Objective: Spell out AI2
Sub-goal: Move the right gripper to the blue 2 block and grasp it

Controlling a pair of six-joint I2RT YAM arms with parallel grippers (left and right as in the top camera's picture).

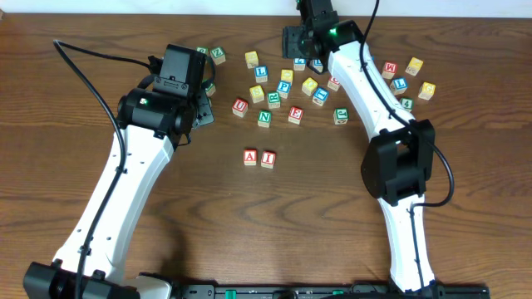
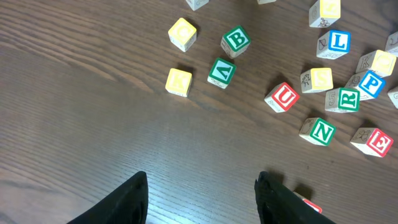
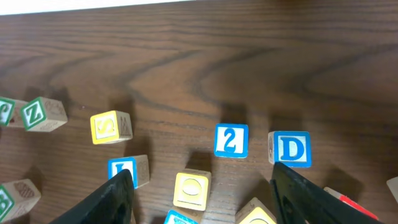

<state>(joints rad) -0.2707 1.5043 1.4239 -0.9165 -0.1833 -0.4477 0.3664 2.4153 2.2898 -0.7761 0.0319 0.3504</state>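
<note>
A red A block (image 1: 250,157) and a red I block (image 1: 268,159) stand side by side at the middle of the table. A blue 2 block (image 3: 231,140) lies flat beyond my right fingers, next to a blue D block (image 3: 291,149). My right gripper (image 3: 200,179) is open and empty, well above a yellow O block (image 3: 192,189); in the overhead view it (image 1: 301,43) is at the far side of the block pile. My left gripper (image 2: 200,185) is open and empty above bare wood, left of the pile (image 1: 204,105).
Loose letter blocks lie scattered at the back: U (image 1: 240,107), N (image 1: 264,118), E (image 1: 295,115), L (image 1: 261,73), and a group at the far right round M (image 1: 389,70). Green B (image 2: 236,40) and yellow blocks lie ahead of the left gripper. The table's far edge (image 3: 186,5) is close.
</note>
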